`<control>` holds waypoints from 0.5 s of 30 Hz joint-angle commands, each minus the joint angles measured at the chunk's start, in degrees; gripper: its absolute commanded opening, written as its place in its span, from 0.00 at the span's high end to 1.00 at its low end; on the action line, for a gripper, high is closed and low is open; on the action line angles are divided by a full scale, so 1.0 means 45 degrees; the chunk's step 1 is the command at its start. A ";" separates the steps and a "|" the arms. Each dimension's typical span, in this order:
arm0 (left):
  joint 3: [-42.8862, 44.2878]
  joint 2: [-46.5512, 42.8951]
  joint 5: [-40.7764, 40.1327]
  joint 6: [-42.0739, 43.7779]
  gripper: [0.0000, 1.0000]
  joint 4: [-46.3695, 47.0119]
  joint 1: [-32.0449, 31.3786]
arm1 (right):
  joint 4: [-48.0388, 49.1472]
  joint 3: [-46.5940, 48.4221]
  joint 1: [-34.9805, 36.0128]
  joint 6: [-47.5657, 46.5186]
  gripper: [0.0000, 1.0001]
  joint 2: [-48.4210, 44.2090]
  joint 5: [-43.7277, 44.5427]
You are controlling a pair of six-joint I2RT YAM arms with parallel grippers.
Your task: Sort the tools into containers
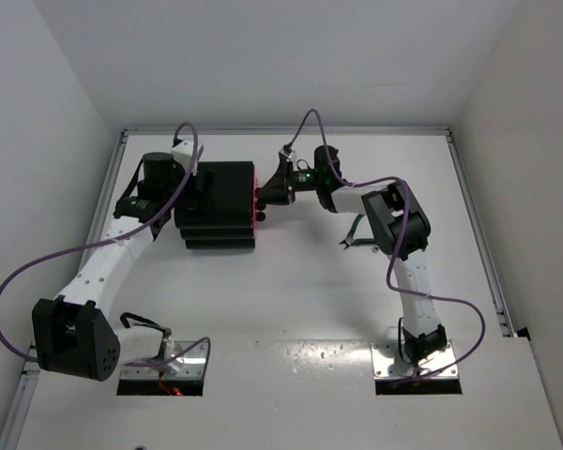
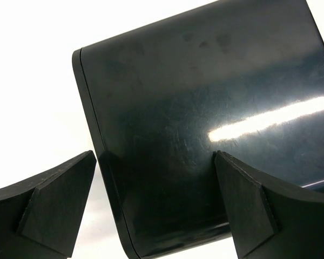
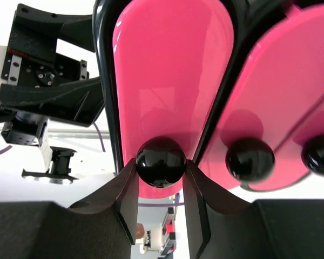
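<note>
The white table (image 1: 291,300) is carrying everything; we are seeing no tool in any container yet. The black three-tier drawer chest (image 1: 216,202) is sitting toward the far left, and its glossy magenta-pink drawer fronts (image 3: 173,70) are looking shut. At its left end, the left gripper (image 2: 154,156) is hanging spread open at a chest corner; we cannot tell if it is touching. Opposite, the right gripper (image 3: 160,164) is pinching one round black knob (image 3: 161,159). A dark-handled plier-like tool (image 1: 349,242) is lying on the table, partly under the right arm; we are finding no others. We are judging the first drawer pull pending and all sorting left.
</note>
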 commanded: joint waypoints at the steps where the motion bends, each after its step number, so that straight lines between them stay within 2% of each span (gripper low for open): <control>1: -0.0012 0.0173 -0.0133 -0.0043 0.01 -0.0024 -0.0120 | 0.0720 -0.0427 -0.0568 -0.0300 0.89 -0.0914 -0.0302; 15: -0.0012 0.0290 -0.0133 -0.0043 0.01 -0.0024 -0.0120 | 0.1383 -0.2653 -0.1994 -0.0437 0.92 -0.1930 -0.1006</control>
